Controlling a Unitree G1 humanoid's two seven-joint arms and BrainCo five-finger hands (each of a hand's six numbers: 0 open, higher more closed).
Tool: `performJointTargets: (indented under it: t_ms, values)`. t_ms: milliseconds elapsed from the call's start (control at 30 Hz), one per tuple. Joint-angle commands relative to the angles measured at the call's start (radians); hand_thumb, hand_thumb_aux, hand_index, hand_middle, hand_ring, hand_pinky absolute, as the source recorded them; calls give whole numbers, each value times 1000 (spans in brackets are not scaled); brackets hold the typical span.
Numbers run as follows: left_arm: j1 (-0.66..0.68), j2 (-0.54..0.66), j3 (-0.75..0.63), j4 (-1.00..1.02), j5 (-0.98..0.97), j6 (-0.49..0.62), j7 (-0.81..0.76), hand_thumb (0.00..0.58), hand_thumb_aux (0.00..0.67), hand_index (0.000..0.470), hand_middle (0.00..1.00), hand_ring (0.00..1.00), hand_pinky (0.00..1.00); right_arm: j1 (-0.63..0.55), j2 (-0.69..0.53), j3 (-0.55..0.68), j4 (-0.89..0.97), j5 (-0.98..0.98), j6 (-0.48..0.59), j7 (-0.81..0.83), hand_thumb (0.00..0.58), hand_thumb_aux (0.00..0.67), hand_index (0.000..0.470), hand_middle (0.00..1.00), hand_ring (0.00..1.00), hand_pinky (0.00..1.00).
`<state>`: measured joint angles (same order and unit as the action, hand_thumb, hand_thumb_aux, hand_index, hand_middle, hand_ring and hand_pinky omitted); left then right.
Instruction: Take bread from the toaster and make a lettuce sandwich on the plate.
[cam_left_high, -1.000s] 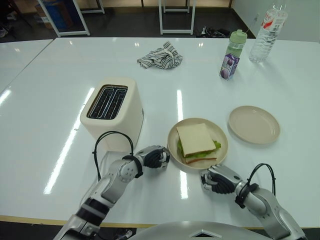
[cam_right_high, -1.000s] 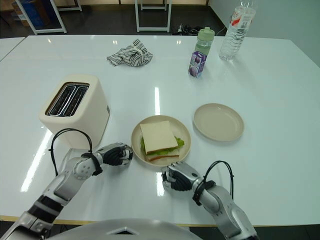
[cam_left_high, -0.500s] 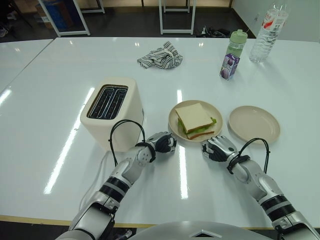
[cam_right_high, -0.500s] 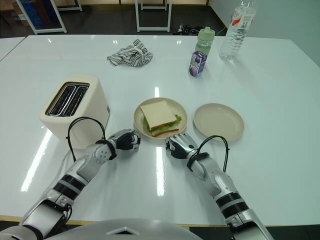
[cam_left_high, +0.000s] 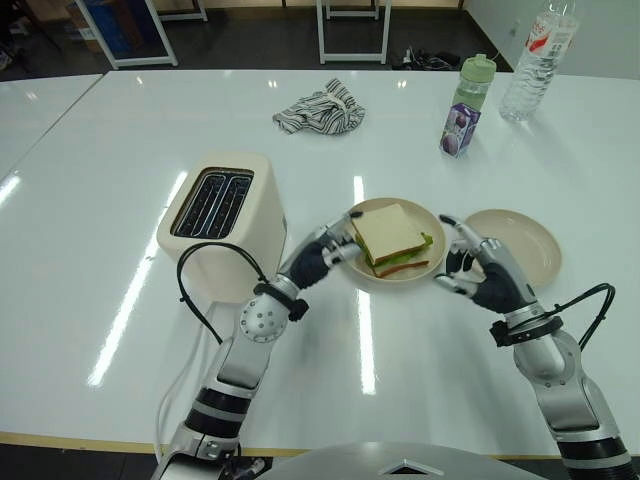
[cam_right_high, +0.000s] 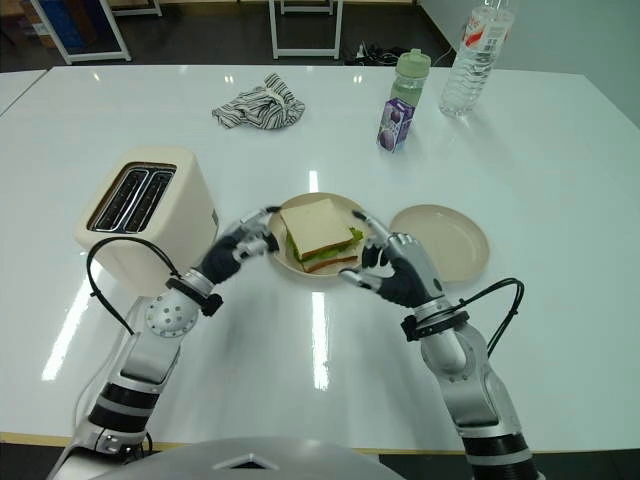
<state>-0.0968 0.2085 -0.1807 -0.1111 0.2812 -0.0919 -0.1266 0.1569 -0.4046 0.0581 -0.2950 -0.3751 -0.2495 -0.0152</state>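
The plate sits on the white table and carries a finished sandwich. A pale slice of bread lies on top, and green lettuce pokes out at the right edge and along the near side.

The left hand is well above the plate's left side with its fingers spread apart and holding nothing. Its fingertips are in the air, well above the rim. The right hand is well above the plate's right side, also splayed and empty. Its fingers curve loosely toward the plate, so the two hands flank the plate from either side.

Left of the plate, just beyond the left hand, stands the cream toaster with its two slots facing up. Right of the plate, just beside it and partly behind the right hand, lies a second plate of the same pale colour, which is bare.

Farther back from the plate and a little to its left lies a crumpled striped cloth. Back and to the right of the plate stand a small purple carton, a green bottle just behind the carton, and a clear water bottle farthest right.
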Motion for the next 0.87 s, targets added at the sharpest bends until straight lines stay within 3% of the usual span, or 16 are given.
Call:
performJointTargets:
  t_ms: [33, 400, 867]
  values:
    - [-20, -72, 34, 97, -55, -63, 78, 0, 0, 0, 0, 0, 0, -5, 82, -40, 70, 91, 25, -25, 0, 0, 0, 0, 0, 0]
    - [-58, -220, 82, 301, -176, -210, 163, 0, 0, 0, 0, 0, 0, -26, 296, -87, 195, 283, 101, -69, 0, 0, 0, 0, 0, 0]
    - [-80, -215, 103, 381, -178, -263, 161, 0, 0, 0, 0, 0, 0, -38, 330, -85, 231, 282, 87, -53, 0, 0, 0, 0, 0, 0]
